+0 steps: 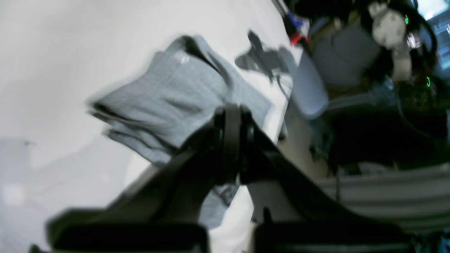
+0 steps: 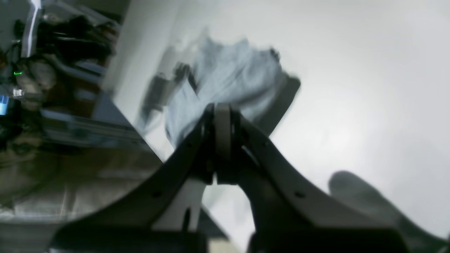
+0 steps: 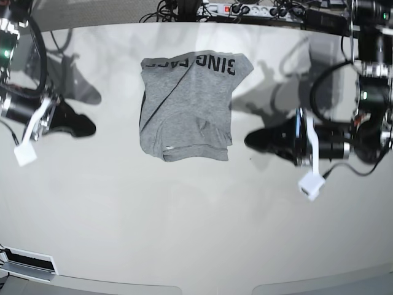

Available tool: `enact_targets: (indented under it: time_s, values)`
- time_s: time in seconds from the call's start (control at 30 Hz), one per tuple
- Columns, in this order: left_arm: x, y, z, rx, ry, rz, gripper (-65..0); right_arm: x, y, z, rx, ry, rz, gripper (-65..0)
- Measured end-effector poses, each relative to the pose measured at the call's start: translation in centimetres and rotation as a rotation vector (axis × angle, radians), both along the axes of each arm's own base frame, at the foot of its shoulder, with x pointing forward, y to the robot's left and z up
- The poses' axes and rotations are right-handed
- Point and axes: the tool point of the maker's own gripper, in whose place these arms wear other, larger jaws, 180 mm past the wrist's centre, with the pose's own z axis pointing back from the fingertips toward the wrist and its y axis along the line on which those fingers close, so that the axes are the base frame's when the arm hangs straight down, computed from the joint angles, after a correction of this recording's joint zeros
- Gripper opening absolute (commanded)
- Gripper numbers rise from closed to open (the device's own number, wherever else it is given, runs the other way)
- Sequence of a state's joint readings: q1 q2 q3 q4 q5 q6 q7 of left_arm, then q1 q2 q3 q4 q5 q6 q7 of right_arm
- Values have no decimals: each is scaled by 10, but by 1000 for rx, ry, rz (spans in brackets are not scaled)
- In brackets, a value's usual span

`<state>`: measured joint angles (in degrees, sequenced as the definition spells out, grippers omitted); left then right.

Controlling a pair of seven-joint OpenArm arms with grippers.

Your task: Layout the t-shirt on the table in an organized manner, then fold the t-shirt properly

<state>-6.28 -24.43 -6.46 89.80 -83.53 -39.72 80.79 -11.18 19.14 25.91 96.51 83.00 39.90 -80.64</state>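
Observation:
The heather-grey t-shirt (image 3: 187,107) lies folded into a rough rectangle on the far middle of the off-white table (image 3: 184,233), with black lettering showing along its far edge. It also shows blurred in the left wrist view (image 1: 168,105) and the right wrist view (image 2: 232,73). My left gripper (image 3: 249,140) is just right of the shirt, apart from it, with its fingers (image 1: 232,116) pressed together and nothing between them. My right gripper (image 3: 92,127) is well left of the shirt, with its fingers (image 2: 221,119) also together and empty.
A power strip (image 3: 245,9) and cables lie behind the table's far edge. A grey chair (image 1: 309,88) stands beyond the table edge in the left wrist view. A white bracket (image 3: 27,261) sits at the near left corner.

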Motion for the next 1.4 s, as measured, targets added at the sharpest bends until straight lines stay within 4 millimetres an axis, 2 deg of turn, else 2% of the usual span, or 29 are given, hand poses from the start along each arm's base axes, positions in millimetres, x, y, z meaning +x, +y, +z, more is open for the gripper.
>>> enact_targets:
  time_s: [0.07, 0.23, 0.47, 0.6, 0.73, 0.83, 0.97, 1.03, 1.17, 1.27, 1.4]
  values:
    - [-23, -5, 6, 4, -28, -23, -650, -23, 6, -1, -47, 15, 37, -650]
    - [-80, -4, 12, 33, -35, -36, -650, -69, 23, 21, -109, -22, 109, -650]
    - [-149, 23, 10, 115, 61, 47, -650, -130, 4, 26, -232, 71, 86, -650]
    - [-196, 39, -2, 168, 213, 81, -650, -173, -4, 14, -249, 216, 79, -650]
    - [-259, 66, -37, 398, 412, 65, -650, -214, -8, 4, -218, 366, 69, -650]
    - [-301, 76, -43, 470, 510, 43, -650, -250, -18, -11, -191, 518, 32, -650]
    - [-326, 87, -58, 485, 598, 127, -650, -280, -19, -41, -92, 679, -21, -650]
    - [-332, 92, -73, 489, 628, 154, -650, -292, -14, -59, -37, 754, -36, -650]
    - [-345, 101, -112, 506, 713, 193, -650, -327, -8, -109, -102, 935, 41, -650]
    - [-349, 110, -144, 518, 779, 229, -650, -330, -10, -147, -172, 968, 17, -650]
    - [-345, 122, -190, 525, 818, 326, -650, -331, -21, -198, -294, 959, -14, -650]
